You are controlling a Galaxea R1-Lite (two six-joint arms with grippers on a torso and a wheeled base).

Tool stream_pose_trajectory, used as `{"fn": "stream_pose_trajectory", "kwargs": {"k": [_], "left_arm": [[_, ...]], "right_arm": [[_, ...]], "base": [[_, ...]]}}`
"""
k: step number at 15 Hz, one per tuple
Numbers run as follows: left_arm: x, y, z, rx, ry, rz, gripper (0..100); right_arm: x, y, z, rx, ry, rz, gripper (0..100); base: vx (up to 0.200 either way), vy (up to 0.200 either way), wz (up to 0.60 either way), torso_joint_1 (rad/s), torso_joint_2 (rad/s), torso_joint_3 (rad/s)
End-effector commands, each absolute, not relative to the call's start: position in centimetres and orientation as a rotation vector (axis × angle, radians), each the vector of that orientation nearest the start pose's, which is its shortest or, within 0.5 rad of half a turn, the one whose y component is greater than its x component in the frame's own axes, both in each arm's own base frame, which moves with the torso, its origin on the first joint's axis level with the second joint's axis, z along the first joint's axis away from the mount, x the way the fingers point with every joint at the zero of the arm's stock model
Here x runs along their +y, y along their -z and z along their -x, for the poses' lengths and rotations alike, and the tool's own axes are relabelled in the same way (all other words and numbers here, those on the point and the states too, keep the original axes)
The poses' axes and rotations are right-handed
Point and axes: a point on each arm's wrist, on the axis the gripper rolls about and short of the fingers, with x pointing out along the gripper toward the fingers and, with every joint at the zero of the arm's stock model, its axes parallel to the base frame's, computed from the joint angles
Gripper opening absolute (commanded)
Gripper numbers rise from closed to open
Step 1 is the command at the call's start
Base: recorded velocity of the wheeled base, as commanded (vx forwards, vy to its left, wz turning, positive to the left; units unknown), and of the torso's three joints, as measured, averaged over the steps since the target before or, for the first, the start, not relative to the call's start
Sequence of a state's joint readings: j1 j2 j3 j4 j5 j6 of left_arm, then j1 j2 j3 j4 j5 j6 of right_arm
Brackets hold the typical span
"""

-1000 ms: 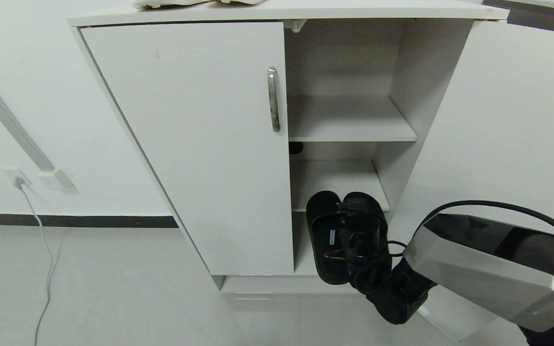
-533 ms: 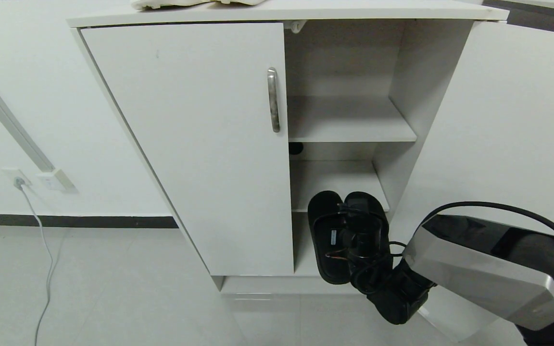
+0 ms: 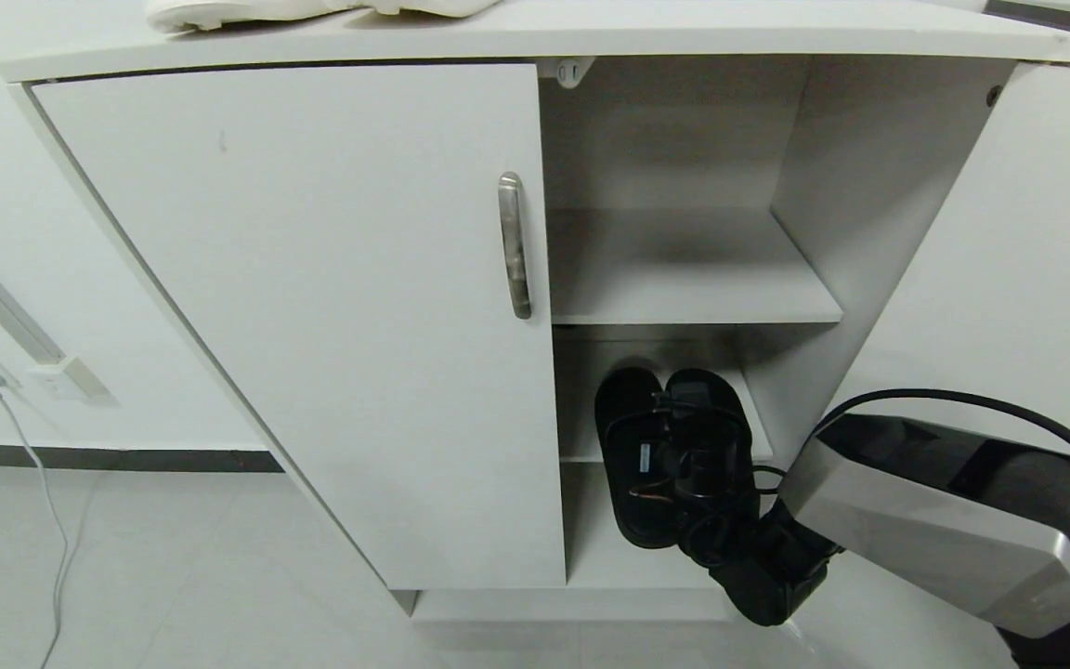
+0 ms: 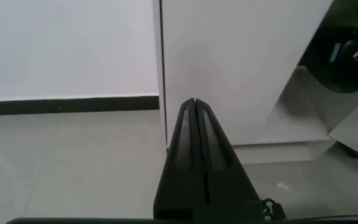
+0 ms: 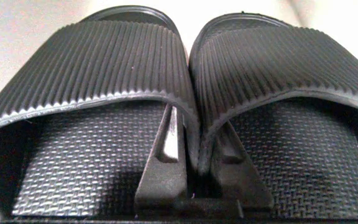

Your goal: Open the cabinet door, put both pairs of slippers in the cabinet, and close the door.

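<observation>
1. Head view: the cabinet's (image 3: 535, 37) right door (image 3: 1037, 279) stands open. The right gripper (image 3: 711, 506) holds the black slippers (image 3: 651, 455) at the mouth of the lower compartments, not yet set down. A pale pair (image 3: 312, 9) on the cabinet top is cut off by the frame edge. It has yet to be stowed and the door closed.
2. Left wrist view: the left gripper (image 4: 194, 124) hangs low over the floor (image 4: 61, 168), its jaws pressed together on nothing.
3. Right wrist view: the fingers (image 5: 169, 149) pinch the slippers' inner walls together, and the shelf beyond is hidden.
</observation>
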State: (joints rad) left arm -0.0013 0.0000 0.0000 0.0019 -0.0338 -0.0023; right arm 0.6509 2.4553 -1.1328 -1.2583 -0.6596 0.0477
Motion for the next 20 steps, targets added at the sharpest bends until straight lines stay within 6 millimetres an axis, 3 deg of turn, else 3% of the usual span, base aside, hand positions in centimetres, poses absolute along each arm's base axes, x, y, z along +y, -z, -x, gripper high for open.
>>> {"fn": "stream_pose_trajectory", "kwargs": {"k": [1,6,12,20], "left_arm": [[-0.1,-7.5,2.3,0.003,0.032,0.003,0],[-0.1,-7.5,2.3,0.003,0.031,0.005,0],[-0.1,-7.6,2.3,0.002,0.029,0.005,0],[-0.1,-7.6,2.3,0.002,0.029,0.005,0]], "right_arm": [[26.0,-3.6,-36.3,0.044,-0.009,0.006,0],[26.8,-4.2,-38.9,0.014,0.006,-0.007,0],[25.8,-5.9,-43.2,0.024,0.071,-0.01,0],[26.6,-6.9,-45.4,0.034,0.079,-0.036,0]], "base": [[0.0,0.0,0.0,0.0,0.0,0.0],[0.0,0.0,0.0,0.0,0.0,0.0],[0.0,0.0,0.0,0.0,0.0,0.0],[0.0,0.0,0.0,0.0,0.0,0.0]]}}
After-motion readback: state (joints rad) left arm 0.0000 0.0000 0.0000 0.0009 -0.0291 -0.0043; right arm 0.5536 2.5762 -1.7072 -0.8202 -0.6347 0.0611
